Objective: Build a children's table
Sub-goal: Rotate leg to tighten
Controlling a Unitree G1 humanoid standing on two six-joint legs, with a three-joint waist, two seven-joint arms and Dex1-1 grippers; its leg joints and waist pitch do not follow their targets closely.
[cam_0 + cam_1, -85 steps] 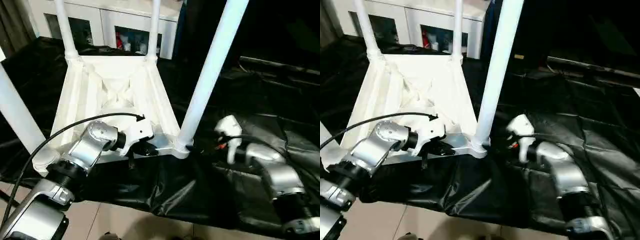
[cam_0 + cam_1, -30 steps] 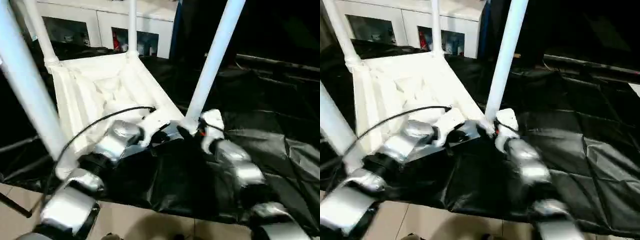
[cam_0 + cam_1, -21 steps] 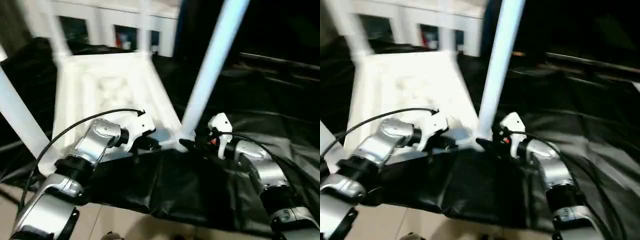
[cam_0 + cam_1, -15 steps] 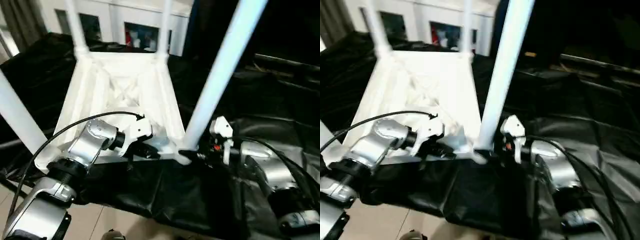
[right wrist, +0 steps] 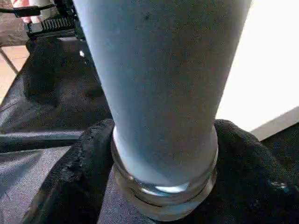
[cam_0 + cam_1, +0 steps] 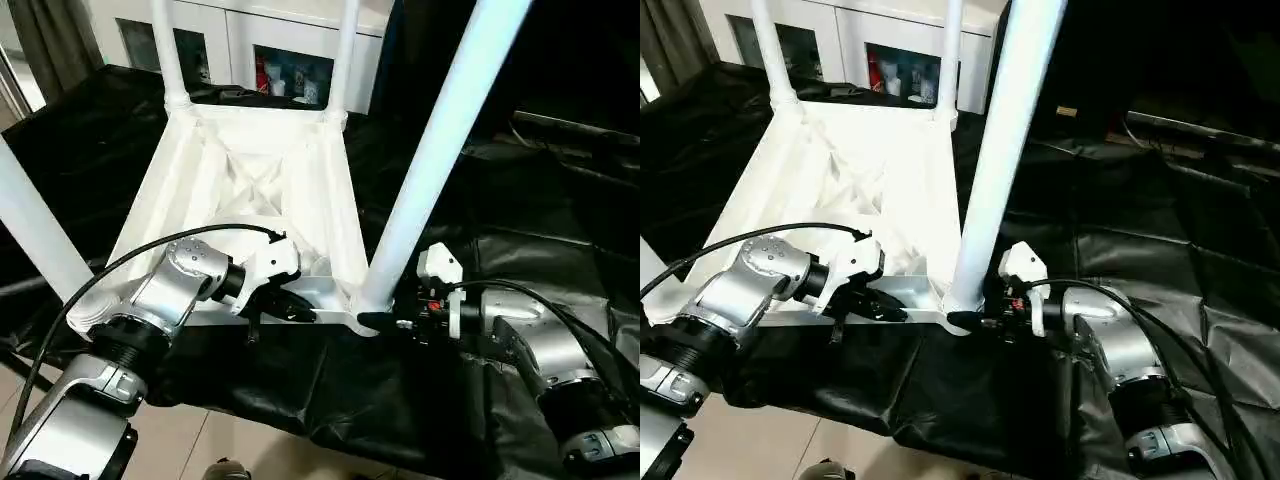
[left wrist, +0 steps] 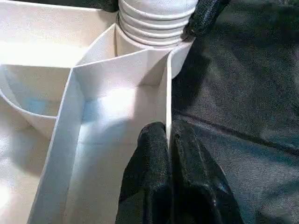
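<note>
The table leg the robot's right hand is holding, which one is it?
Find the upside-down white plastic table top on the black-draped work table. Four white tube legs stand up from its corners. It is the near corner leg on the robot's right, the one with the right hand wrapped around its ribbed base.

Children's table top [image 6: 250, 200] lies underside-up on black-draped work table [image 6: 540, 230], four legs up. Left gripper [image 7: 169, 140] at 6 o'clock edge, pinching the rim wall. Right gripper [image 5: 163, 186] at 5 o'clock corner, around near-right leg [image 6: 430, 150] base. Cabinet [image 6: 270, 60] at 12.
</note>
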